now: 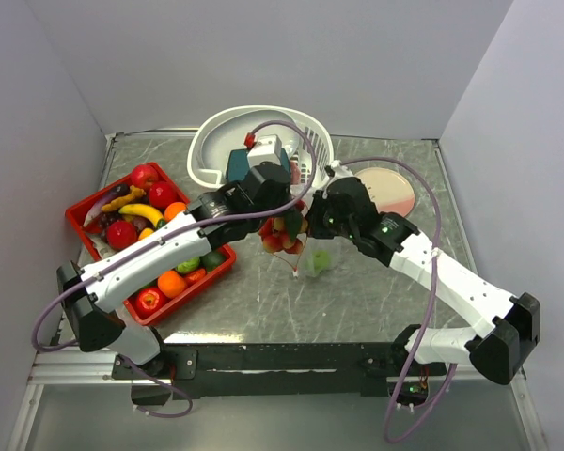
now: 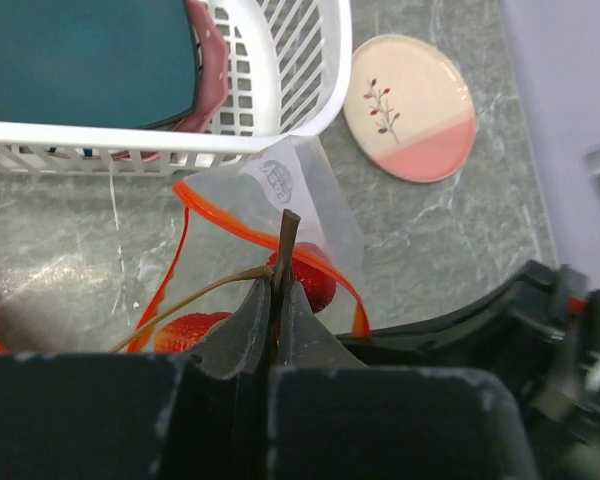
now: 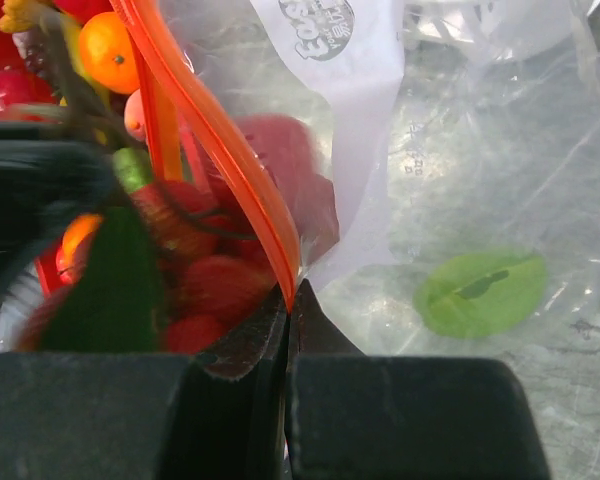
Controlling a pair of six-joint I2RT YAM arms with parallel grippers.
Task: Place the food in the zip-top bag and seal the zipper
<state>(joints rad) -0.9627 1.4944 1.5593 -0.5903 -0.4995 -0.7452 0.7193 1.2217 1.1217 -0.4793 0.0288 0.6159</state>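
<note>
My left gripper [image 1: 284, 214] is shut on the brown stem [image 2: 283, 250] of the red lychee bunch [image 1: 282, 237]. The bunch hangs at the open mouth of the zip-top bag [image 1: 312, 258]. In the left wrist view the lychees [image 2: 315, 285] show between the two orange-red zipper strips [image 2: 177, 250]. My right gripper [image 1: 308, 224] is shut on the zipper strip [image 3: 270, 215] and holds the bag up. A green piece [image 3: 480, 292] lies inside the bag. More lychees [image 3: 215, 285] show left of the strip.
A red tray [image 1: 75, 214] at the left holds apples, oranges, a banana and green pieces. A white slotted basket [image 1: 216, 132] with a teal slab [image 1: 237, 164] stands at the back. A pink-and-cream plate [image 1: 395, 193] lies to its right.
</note>
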